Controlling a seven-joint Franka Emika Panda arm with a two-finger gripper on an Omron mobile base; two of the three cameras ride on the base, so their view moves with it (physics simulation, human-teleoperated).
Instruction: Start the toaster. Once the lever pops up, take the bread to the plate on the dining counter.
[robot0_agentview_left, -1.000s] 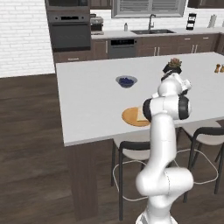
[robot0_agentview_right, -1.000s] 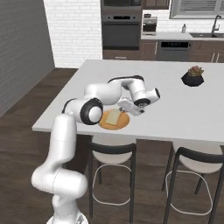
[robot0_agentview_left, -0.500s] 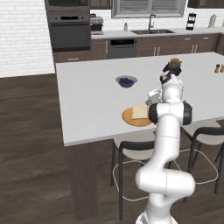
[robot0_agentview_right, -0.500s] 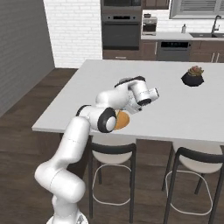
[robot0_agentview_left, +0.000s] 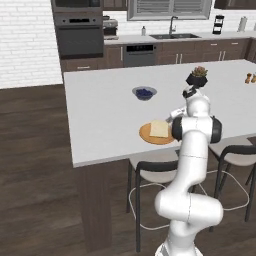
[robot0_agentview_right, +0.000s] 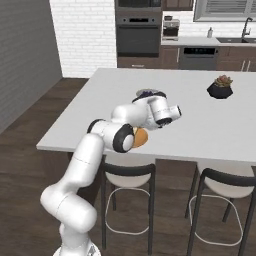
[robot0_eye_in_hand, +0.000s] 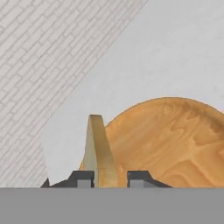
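Note:
On the white dining counter (robot0_agentview_left: 107, 112) lies the orange-tan plate (robot0_agentview_left: 148, 135), which also shows beside my elbow from the right (robot0_agentview_right: 142, 137). The pale bread (robot0_agentview_left: 160, 128) rests over the plate's right half. In the hand view the bread (robot0_eye_in_hand: 99, 148) appears edge-on between my fingertips, in front of the plate (robot0_eye_in_hand: 175, 140). My gripper (robot0_eye_in_hand: 110, 178) is open a crack: one tip touches the slice and a thin gap shows at the other. From the left base view my gripper (robot0_agentview_left: 175, 114) sits at the slice's right edge. The toaster and its lever are out of view.
A dark blue bowl (robot0_agentview_left: 144, 93) sits behind the plate. A potted plant (robot0_agentview_left: 198, 77) stands further right, with small shakers (robot0_agentview_left: 248, 78) at the far edge. Black stools (robot0_agentview_left: 150, 172) (robot0_agentview_right: 222, 180) line the counter's near side. Oven and sink run along the back wall.
My elbow has moved slightly lower. The slice still shows over the plate. The jaws have parted slightly.

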